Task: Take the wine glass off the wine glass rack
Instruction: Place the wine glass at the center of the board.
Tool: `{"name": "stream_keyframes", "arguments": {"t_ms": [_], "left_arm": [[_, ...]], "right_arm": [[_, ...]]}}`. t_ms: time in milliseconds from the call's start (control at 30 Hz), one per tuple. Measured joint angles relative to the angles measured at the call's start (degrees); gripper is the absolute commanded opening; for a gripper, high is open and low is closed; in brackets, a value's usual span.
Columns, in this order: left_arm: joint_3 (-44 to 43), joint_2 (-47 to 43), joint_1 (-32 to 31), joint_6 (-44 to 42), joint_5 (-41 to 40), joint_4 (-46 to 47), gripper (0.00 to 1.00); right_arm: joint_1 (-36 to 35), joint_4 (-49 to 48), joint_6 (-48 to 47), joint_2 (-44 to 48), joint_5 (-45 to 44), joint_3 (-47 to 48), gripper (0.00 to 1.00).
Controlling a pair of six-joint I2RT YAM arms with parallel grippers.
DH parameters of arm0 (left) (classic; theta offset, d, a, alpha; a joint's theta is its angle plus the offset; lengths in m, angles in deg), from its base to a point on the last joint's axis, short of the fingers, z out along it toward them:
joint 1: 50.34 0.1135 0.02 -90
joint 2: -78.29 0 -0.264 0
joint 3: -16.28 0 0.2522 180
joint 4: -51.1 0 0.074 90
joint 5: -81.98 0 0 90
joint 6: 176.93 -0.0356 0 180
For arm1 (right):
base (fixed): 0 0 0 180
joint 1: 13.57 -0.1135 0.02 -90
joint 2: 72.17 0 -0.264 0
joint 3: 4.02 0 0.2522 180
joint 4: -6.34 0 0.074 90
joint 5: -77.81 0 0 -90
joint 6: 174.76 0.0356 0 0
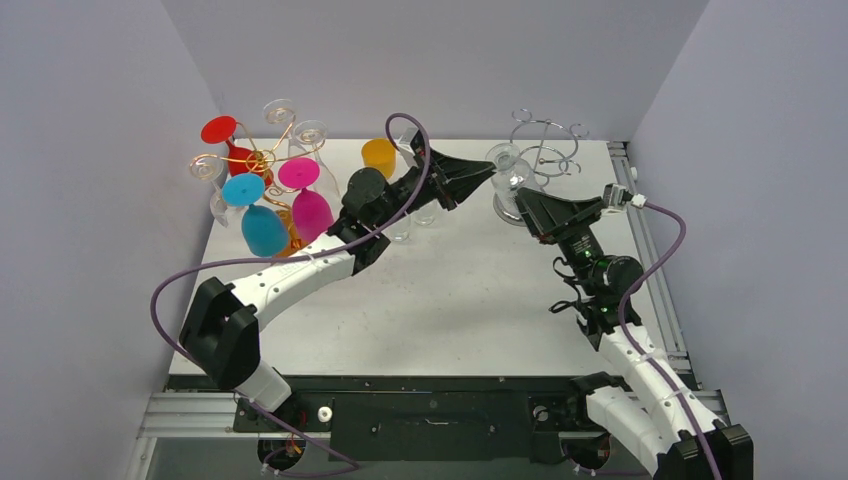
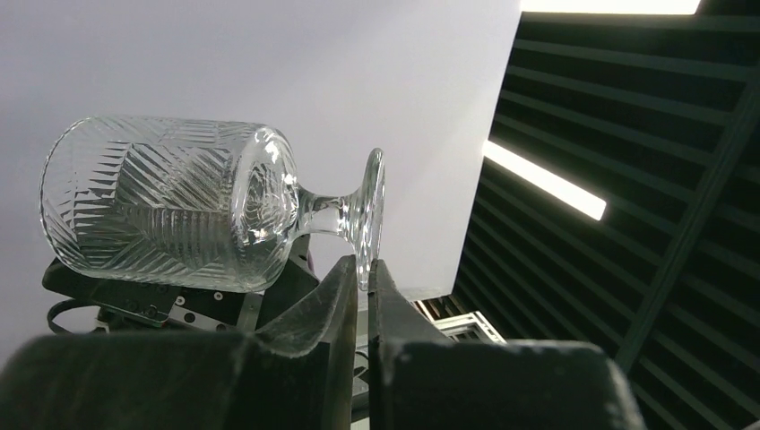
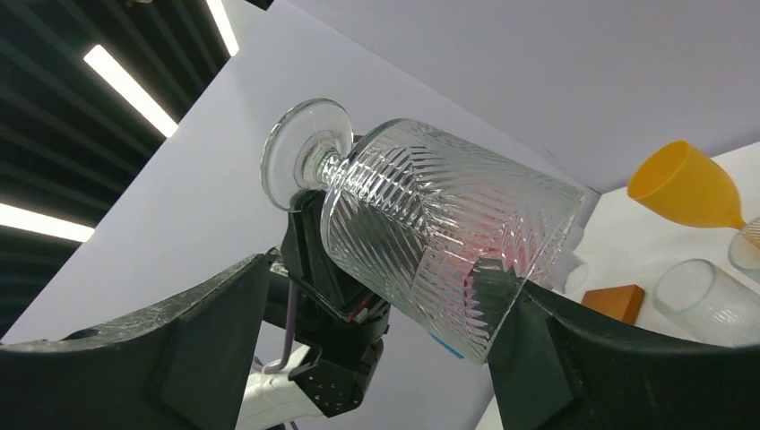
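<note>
The clear wine glass (image 2: 170, 210) lies on its side in mid-air, near the silver rack (image 1: 548, 140) and seemingly free of it. The left gripper (image 2: 363, 269) pinches the rim of its foot, jaws nearly together. The right gripper (image 3: 381, 278) has wide jaws around the bowl. This looks like a handover: the right jaws should close gently before the left lets go.

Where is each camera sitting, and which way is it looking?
Top external: above and behind, looking down at the table; left arm and right arm show.
Left wrist: on the left arm, looking up at wall and ceiling; left gripper pinches the foot of the wine glass.
Right wrist: on the right arm, looking up too; right gripper open around the glass's bowl.
Shared: both wrist views show that glass.
</note>
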Motion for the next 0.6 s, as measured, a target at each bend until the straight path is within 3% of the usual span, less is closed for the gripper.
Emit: {"name": "stream_keyframes", "arguments": {"t_ms": [167,367,467,533,600], "left_arm": [[1.8,-1.0,-0.8,2.2,-0.7,4.5,0.00],[4.8,-3.9,-1.1,3.8,-3.1,7.7,0.00],[6.3,-4.2,-0.9,5.1,-4.0,8.1,0.05],[6.9,-4.3,-1.0,5.3,-4.0,8.3,0.19],[7.3,-5.1,-0.9,2.5,-4.0,6.8,0.42]], "right_arm": [[-0.2,-5.2,2.6,-0.8,0.1,0.0,0.48],[-0.9,-10.8,5.3,-0.4,0.9,0.0,0.00],[-1.1,-13.1,5.3,0.6,1.1,0.2,0.00],[-1.2,-11.8,4.6,1.6,1.5,0.2,0.00],[-1.2,-9.0,3.7,2.8,1.3,0.5,0.00]]}}
